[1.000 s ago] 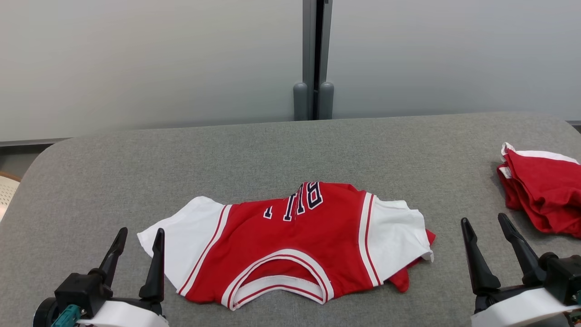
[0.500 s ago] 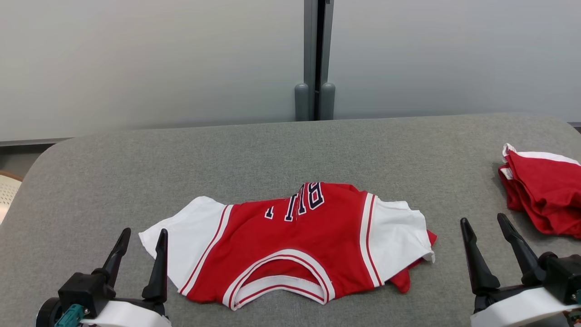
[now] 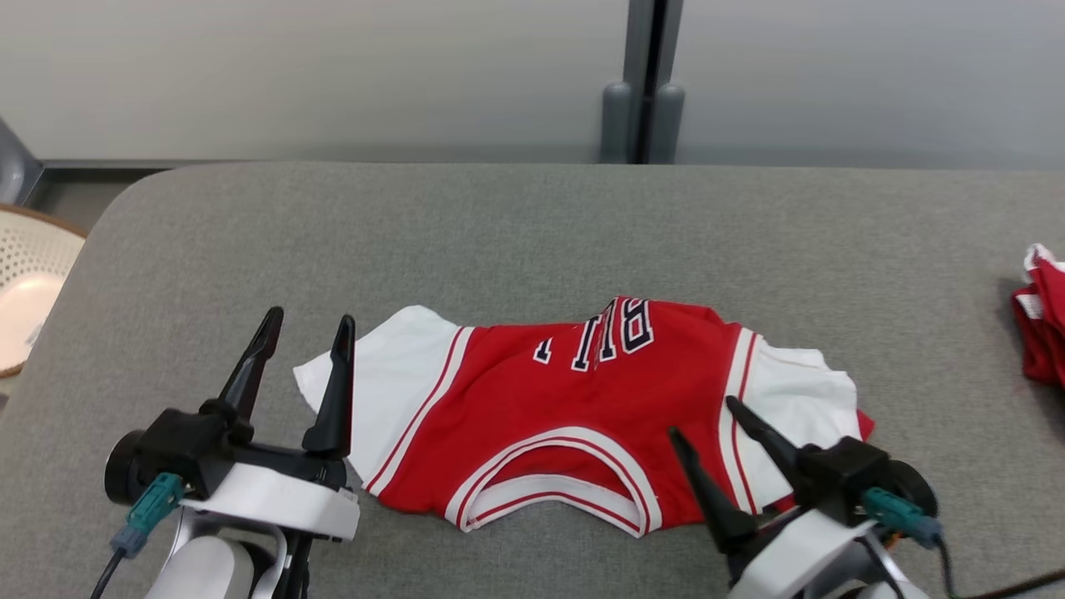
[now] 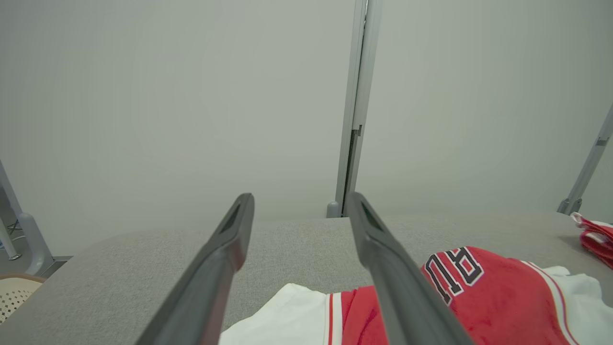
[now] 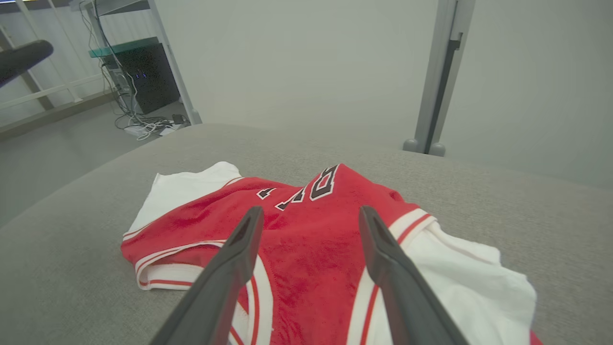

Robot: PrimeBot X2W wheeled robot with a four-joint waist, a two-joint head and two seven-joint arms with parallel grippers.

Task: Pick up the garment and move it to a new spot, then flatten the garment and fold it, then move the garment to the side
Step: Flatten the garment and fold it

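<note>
Head view: right gripper [image 3: 701,418], fingers apart and empty, had moved in over the jersey's [image 3: 549,424] right sleeve. Left gripper [image 3: 309,318], also apart, had come up beside the left sleeve. Camera shifted too. Jersey lay mid-table [image 3: 499,233]. Right wrist view added a black box [image 5: 143,76] and cables [image 5: 148,127] beyond.

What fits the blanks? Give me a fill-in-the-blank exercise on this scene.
The jersey has a red body and ____ sleeves.
The left end effector and the right end effector both stand ____.
The other red garment lies to the jersey's ____.
Missing words: white; open; right.
</note>
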